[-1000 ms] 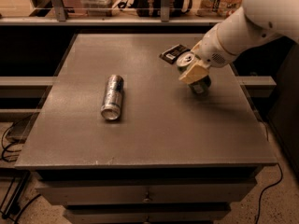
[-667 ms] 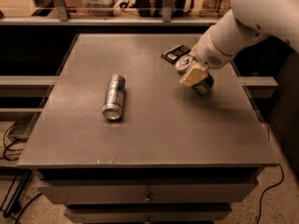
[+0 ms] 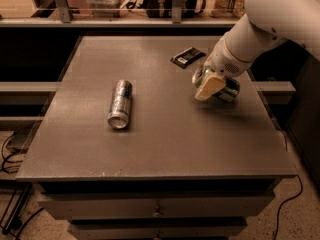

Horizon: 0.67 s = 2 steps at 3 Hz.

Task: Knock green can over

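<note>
Danger: our gripper (image 3: 209, 86), spread or closed we cannot tell, presses the seemingly tipped green can (image 3: 230, 90); it may roll off the table's (image 3: 165, 134) right edge.

The bench (image 3: 165, 149) looks matt grey; the green can (image 3: 228, 90), glossy metal, lies against the smooth, perhaps plastic claw (image 3: 209, 85) at the bench's right.

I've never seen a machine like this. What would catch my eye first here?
First the big white arm reaching in from the upper right, its gripper against the green can near the right edge of the table; the can looks tipped well off upright. Next, a silver can lies on its side left of centre, and a dark packet lies flat farther back.
</note>
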Each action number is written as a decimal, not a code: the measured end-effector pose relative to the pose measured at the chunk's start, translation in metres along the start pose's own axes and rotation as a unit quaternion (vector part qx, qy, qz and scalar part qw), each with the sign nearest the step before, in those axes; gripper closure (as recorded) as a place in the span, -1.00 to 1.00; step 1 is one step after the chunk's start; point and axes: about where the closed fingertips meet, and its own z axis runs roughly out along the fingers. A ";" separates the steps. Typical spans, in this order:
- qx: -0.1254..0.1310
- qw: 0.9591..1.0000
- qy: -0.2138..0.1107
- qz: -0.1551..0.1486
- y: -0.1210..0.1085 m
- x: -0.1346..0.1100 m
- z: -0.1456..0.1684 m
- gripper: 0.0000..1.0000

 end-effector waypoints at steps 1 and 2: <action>0.000 1.000 0.000 0.000 0.000 0.000 0.000 -1.00; 0.000 1.000 0.000 0.000 0.000 0.000 0.000 -1.00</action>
